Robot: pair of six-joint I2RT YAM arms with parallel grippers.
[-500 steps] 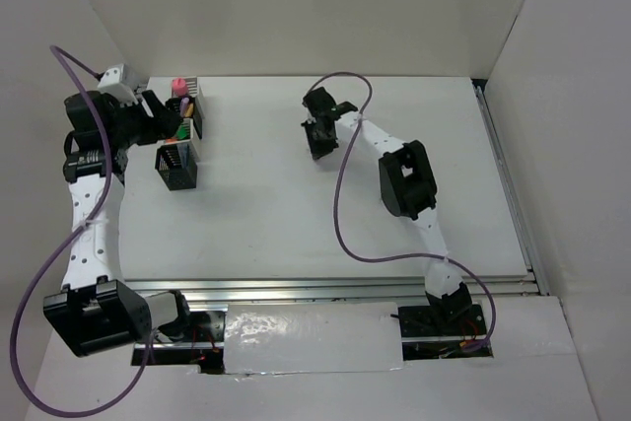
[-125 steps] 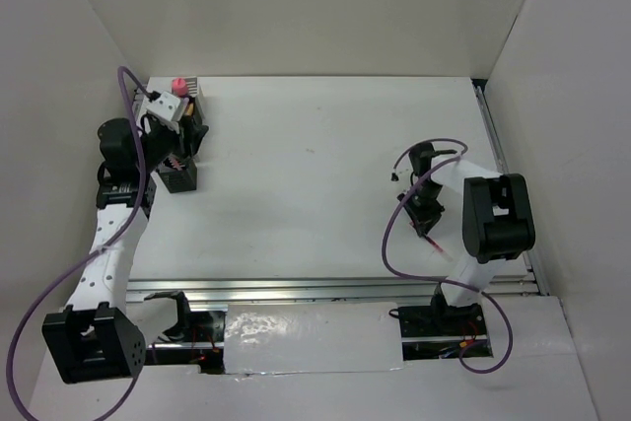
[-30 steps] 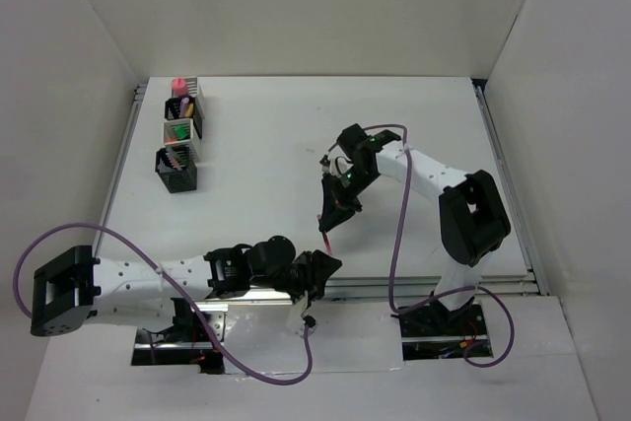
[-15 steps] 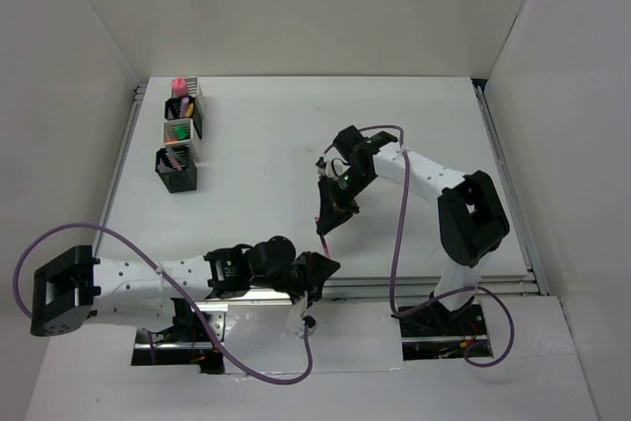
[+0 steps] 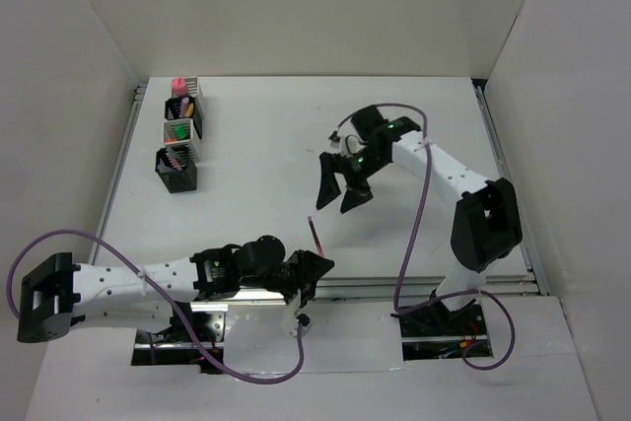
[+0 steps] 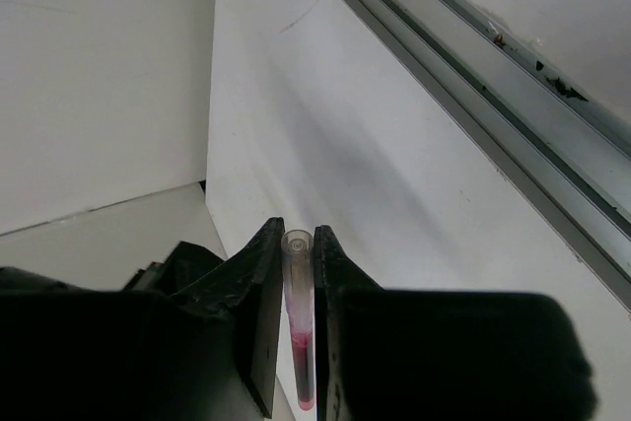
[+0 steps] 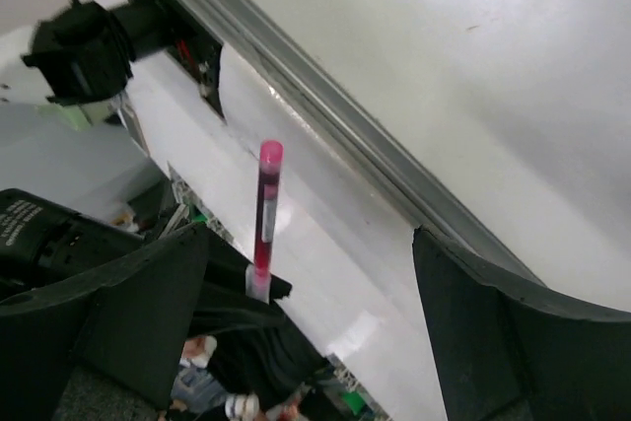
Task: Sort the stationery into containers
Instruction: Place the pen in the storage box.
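Pen (image 6: 298,313): we see a clear, glossy plastic barrel with pink-red inside.
Left gripper (image 6: 297,244): we see matt black plastic, faintly grainy.
Right gripper (image 7: 312,236): the same dull black plastic, to our eyes.
Table (image 5: 394,125): we find it white and smooth, with a soft sheen.
Rail (image 6: 473,56), near edge: grey metal, dull and speckled.
Containers (image 5: 177,180), far-left corner: black and silver-white mesh; we cannot judge the sheen.
Left arm (image 5: 113,281): smooth white plastic shell.

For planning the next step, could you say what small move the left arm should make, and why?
Probably lift and swing toward the mesh cups: the left gripper is shut on the red pen, and the right gripper stands open, apart from it.
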